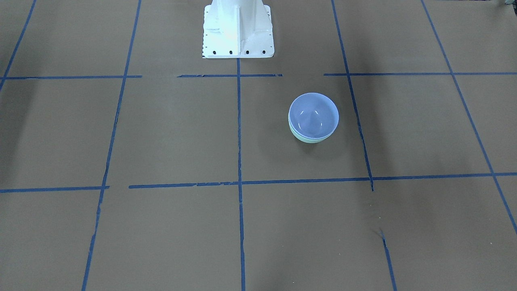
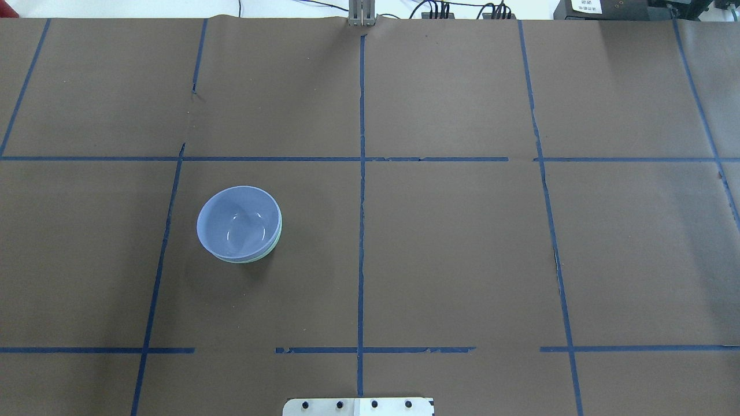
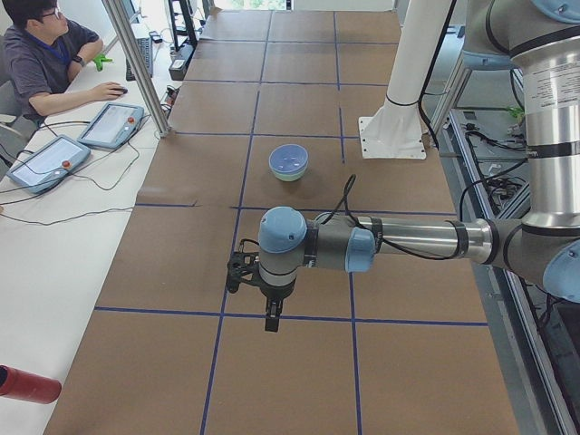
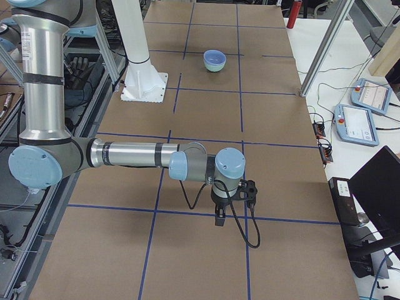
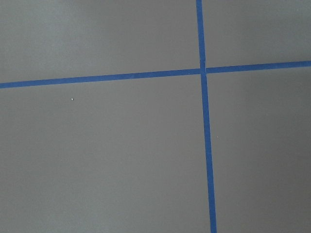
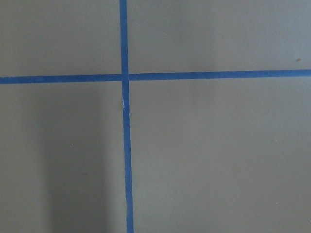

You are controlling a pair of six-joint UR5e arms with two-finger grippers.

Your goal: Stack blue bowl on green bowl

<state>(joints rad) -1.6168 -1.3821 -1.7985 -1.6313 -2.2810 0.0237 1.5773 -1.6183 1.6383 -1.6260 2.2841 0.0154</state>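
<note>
The stacking is looking complete: the blue bowl (image 1: 314, 115) is sitting nested upright inside the green bowl (image 1: 307, 140), which is showing only as a thin mint crescent under its rim. The pair is resting on the tabletop (image 1: 161, 133), on the robot's left side. Both are looking glossy and plain. The left end effector (image 3: 270, 317) and right end effector (image 4: 220, 217) are hanging well apart from the bowls; I cannot tell whether either is open or closed.
</note>
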